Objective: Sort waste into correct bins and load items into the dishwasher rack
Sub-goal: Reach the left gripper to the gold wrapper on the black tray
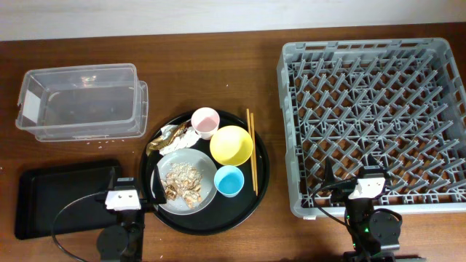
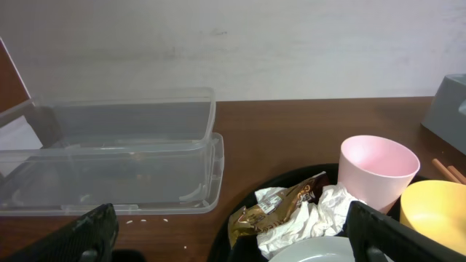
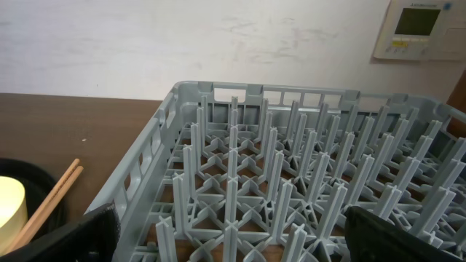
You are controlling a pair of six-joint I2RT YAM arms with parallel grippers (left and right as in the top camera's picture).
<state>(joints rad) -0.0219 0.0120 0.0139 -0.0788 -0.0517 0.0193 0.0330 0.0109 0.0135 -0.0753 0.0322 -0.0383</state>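
Overhead: nothing was sorted yet. The rack (image 1: 371,116) at the counter's right edge looked empty. Same for the tub (image 1: 80,102) in the far-left corner and the black tray (image 1: 51,196) in the near-left corner. The pink cup (image 1: 205,121), blue cup (image 1: 228,180), bowl (image 1: 231,145) and plate (image 1: 205,170) with scraps (image 1: 182,185) sat on the round tray in the middle.

Left wrist showed the tissue (image 2: 329,207) and wrapper (image 2: 280,209) clearer. The left hand (image 2: 231,244) was wide and empty.

Right wrist: the right hand (image 3: 233,240) was wide and empty too, facing the rack.
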